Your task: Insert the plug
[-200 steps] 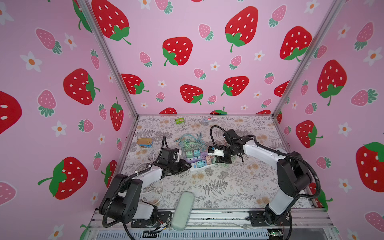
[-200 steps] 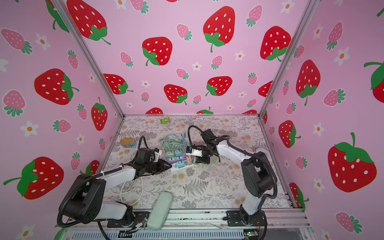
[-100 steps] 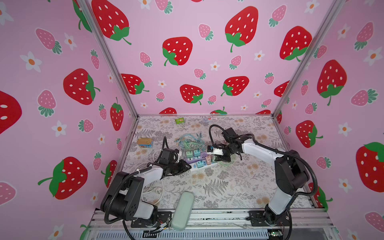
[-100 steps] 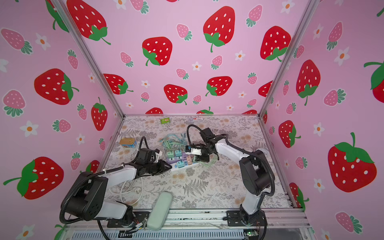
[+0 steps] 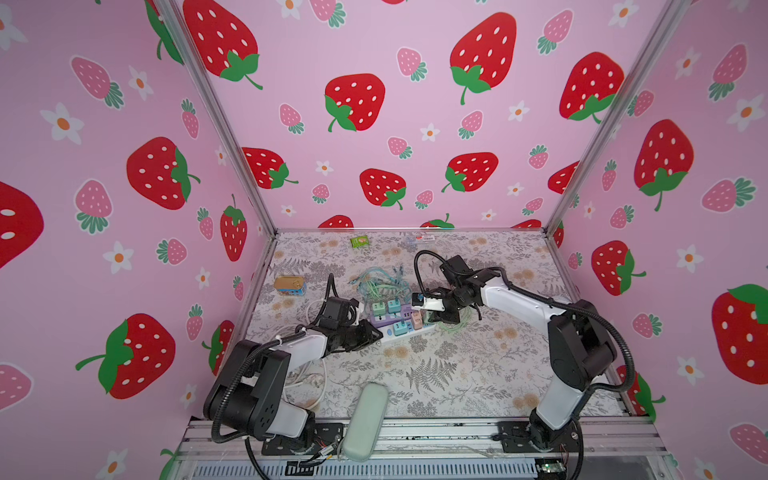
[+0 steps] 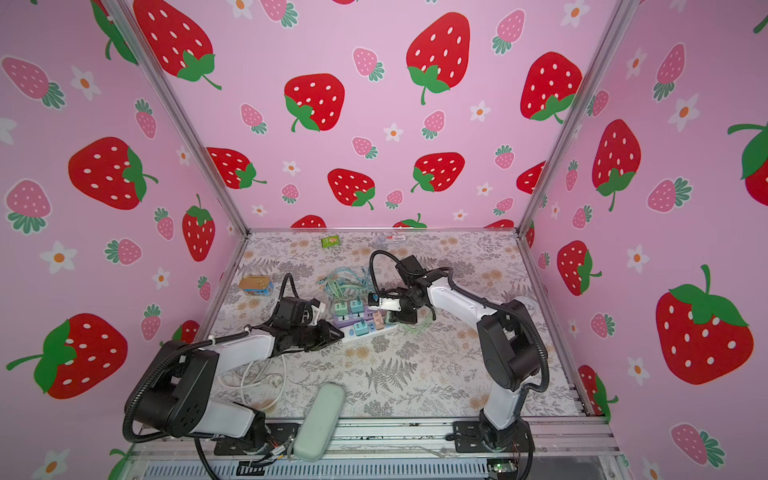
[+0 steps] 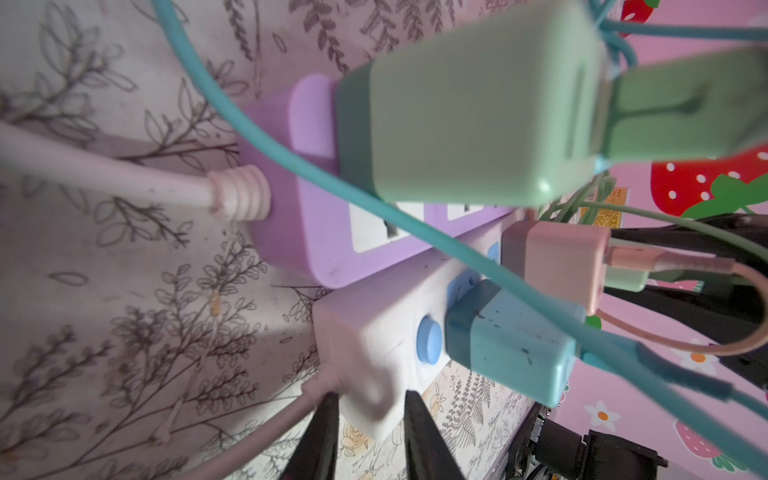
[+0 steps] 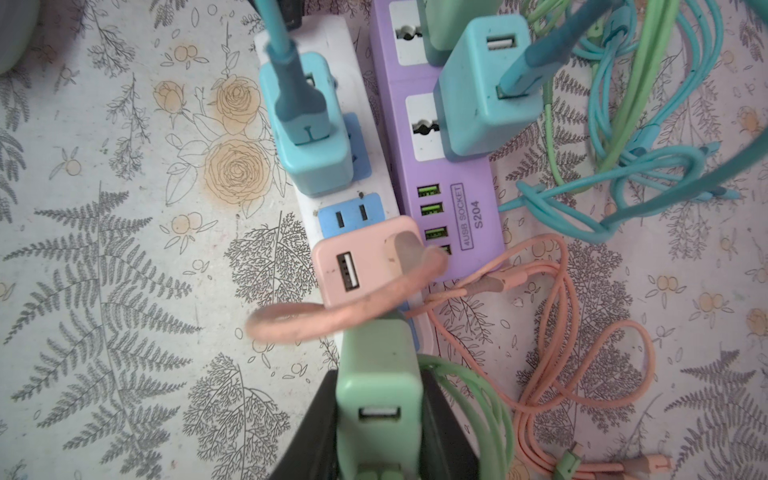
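Apparently mid-insertion: right hand (image 8: 380,390) pinches the green plug (image 8: 376,365), lower centre of right wrist view, beside the pink charger (image 8: 357,262); left hand (image 7: 369,399) clamps the white strip (image 7: 365,332). Next likely: align prongs, press down.

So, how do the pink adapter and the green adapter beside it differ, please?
The pink adapter sits untouched on the white strip; the green adapter is clamped in the right pincer. Pink has a cable plugged in; green's visible port is empty. Both are boxy USB chargers.
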{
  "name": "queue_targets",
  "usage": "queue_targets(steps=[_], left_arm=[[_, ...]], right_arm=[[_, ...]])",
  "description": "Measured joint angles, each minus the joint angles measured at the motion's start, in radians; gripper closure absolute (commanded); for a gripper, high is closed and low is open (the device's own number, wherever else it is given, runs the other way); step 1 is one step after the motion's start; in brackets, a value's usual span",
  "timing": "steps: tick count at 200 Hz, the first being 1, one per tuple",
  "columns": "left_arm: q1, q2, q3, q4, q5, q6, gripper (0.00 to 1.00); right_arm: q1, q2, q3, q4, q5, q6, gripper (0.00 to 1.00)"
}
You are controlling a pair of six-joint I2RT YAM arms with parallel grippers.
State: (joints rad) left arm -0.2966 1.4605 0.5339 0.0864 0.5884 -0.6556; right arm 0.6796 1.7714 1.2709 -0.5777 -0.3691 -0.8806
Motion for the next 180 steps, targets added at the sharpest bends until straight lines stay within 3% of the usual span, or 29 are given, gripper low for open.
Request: queue_targets(steps=[76,180], left_arm=[[-0.002,0.008,0.019,-0.009,-0.020,0.002,0.71],[0.004,0.029,0.060,-0.046,-0.083,0.034,0.71]], right_arm=[[0.047,-0.040,-0.048,0.036,0.063,0.021,0.84],[0.100,-0.095,-0.129,0.055,0.066,0.082,0.84]])
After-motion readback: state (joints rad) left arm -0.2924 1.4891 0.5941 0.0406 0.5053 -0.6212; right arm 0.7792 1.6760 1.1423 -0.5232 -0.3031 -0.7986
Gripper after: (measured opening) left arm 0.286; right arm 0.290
